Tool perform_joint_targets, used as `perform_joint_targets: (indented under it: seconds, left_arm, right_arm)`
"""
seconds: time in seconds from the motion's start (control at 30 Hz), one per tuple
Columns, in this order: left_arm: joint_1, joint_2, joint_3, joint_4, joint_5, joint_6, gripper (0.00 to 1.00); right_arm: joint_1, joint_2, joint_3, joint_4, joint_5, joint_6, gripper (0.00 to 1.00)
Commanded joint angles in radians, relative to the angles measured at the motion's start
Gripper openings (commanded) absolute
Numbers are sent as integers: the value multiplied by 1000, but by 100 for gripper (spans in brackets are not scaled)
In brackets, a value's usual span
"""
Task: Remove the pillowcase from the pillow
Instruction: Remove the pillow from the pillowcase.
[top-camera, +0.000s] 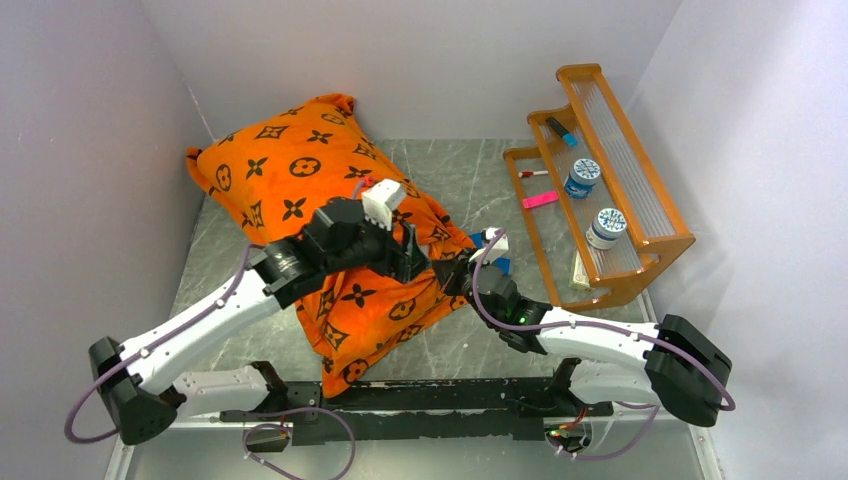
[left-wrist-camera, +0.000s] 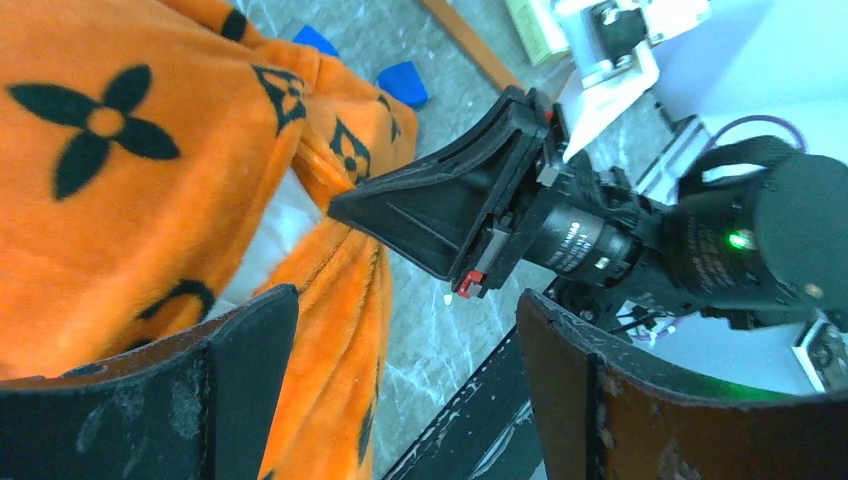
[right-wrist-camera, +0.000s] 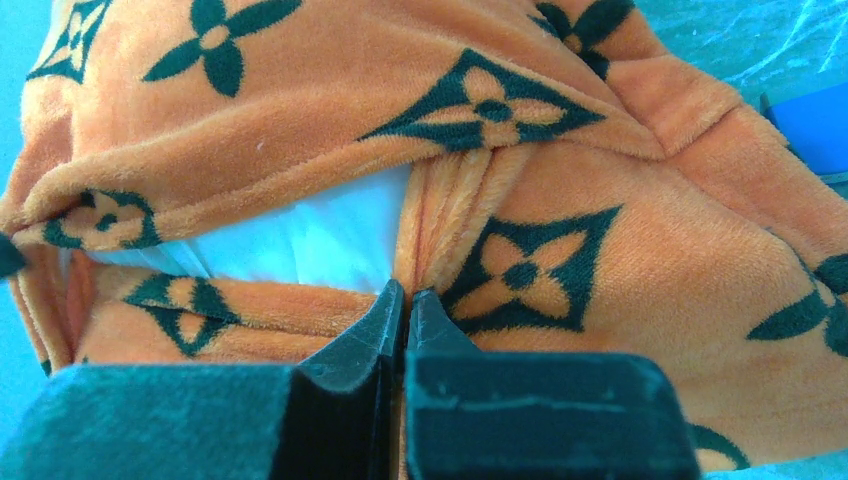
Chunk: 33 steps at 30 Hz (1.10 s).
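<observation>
The left hand (top-camera: 408, 258) is released. Its two fingers (left-wrist-camera: 245, 375) are spread wide with nothing gripped between them. It hangs over the near right part of the pillowcase (top-camera: 290, 175); whether its left finger touches the cloth I cannot tell. Under this hand and to its left, the orange cover lies bulging on the grey table (top-camera: 470, 180) and reaches away toward the far left corner. Just ahead of the spread fingers the cover's edge parts, and a strip of the white pillow (left-wrist-camera: 272, 235) shows there; the rest of the pillow is inside the cover.

Close ahead of the left hand, the right hand (top-camera: 452, 272) is clenched on the pillowcase. Its tips pinch a gathered fold of the edge at the opening, and in the right wrist view the white strip lies just beyond the tips, to their left. The right hand and its wrist stand between the left hand and the table to the right.

Just past the right hand, blue pieces (left-wrist-camera: 400, 82) lie on the table. Well to the right stands an orange shelf (top-camera: 625, 175) carrying two white jars (top-camera: 583, 177) with blue lids, apart from both hands.
</observation>
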<state>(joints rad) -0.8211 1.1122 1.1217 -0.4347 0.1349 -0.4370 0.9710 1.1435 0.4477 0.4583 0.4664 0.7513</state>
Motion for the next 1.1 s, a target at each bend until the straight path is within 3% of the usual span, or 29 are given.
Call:
perform_joint_targets:
  seconds: [0.0, 0.2, 0.3, 0.77, 1.07]
  left_arm:
    - [-98, 72, 33, -32, -230, -80, 85]
    - [-142, 154, 51, -46, -380, -99, 91]
    - [-145, 181, 58, -47, -446, -98, 84]
    - [-145, 341, 173, -100, -714, -9, 83]
    - [-146, 456, 233, -209, -726, -3, 86]
  right_arm:
    - [4, -1, -41, -95, -24, -31, 0]
    - [3, 2, -46, -96, -22, -32, 0]
    - [3, 7, -49, -91, -29, -32, 0]
    - [5, -41, -50, -114, -25, -49, 0]
    - [5, -79, -62, -123, -15, -47, 0]
